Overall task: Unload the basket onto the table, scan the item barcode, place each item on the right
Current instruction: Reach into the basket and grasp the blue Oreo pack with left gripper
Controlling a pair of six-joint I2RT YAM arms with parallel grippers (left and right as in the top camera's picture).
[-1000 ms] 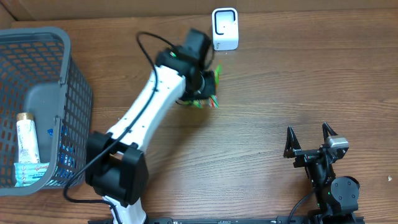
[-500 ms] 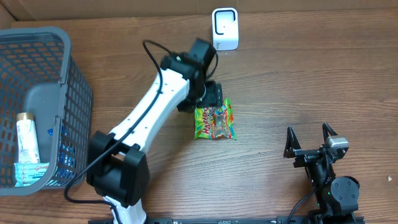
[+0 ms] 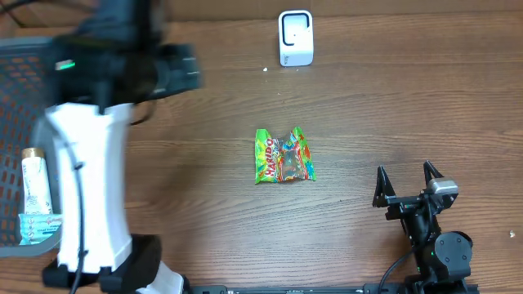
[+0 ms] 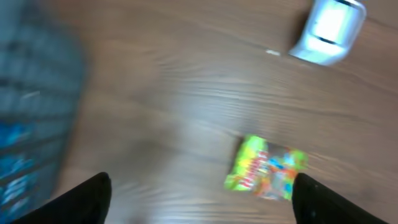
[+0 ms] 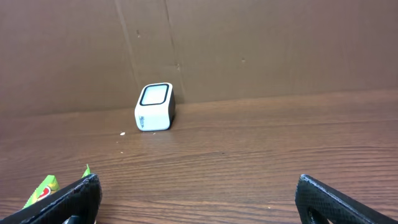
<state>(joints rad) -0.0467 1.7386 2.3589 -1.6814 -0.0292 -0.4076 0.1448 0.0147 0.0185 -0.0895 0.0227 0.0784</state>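
Candy bag (image 3: 283, 155) dropped (lengthwise left-right)

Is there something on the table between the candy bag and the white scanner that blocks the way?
Nothing visible does. Only bare wooden table lies between the green candy packet and the white box-shaped barcode scanner, save a tiny white speck beside the scanner.

Open gap between candy bag (image 3: 283, 155) and scanner (image 3: 295, 37)
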